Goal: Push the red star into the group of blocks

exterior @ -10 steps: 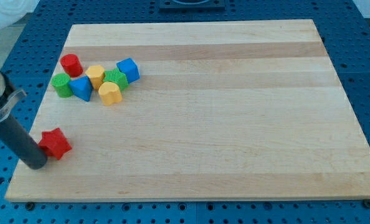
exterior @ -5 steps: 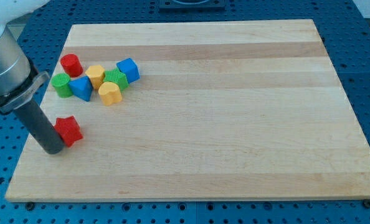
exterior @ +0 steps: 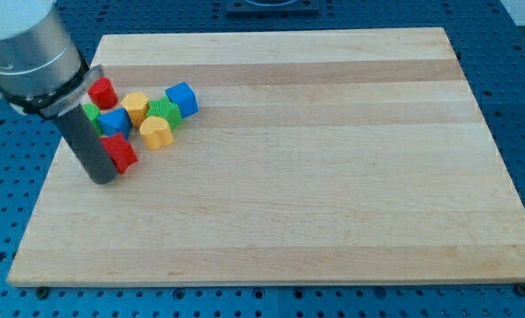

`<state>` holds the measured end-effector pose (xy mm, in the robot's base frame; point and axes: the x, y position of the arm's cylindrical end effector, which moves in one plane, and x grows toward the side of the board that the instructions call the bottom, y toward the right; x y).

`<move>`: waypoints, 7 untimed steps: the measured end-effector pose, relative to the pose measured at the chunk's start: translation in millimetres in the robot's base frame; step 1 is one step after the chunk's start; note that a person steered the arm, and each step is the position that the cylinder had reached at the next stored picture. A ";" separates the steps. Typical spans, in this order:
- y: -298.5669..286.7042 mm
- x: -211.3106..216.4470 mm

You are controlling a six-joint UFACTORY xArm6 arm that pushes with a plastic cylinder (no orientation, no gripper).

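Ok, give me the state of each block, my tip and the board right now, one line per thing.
Red star: touching the group's lower edge.
My tip: against the star's left side.
Red cylinder: upright.
Blue blocks: in group.
Yellow blocks: in group.
Green blocks: in group, left one partly hidden.
Board: flat.

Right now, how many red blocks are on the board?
2. The red cylinder sits at the view's top-left of the group, beside my rod. The red star lies below the blue block, right of my tip. The rod hides no others.

red star (exterior: 121, 152), pale wooden board (exterior: 315, 159)
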<state>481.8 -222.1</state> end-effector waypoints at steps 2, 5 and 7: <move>5.3 -34.5; 46.4 13.1; 149.2 12.3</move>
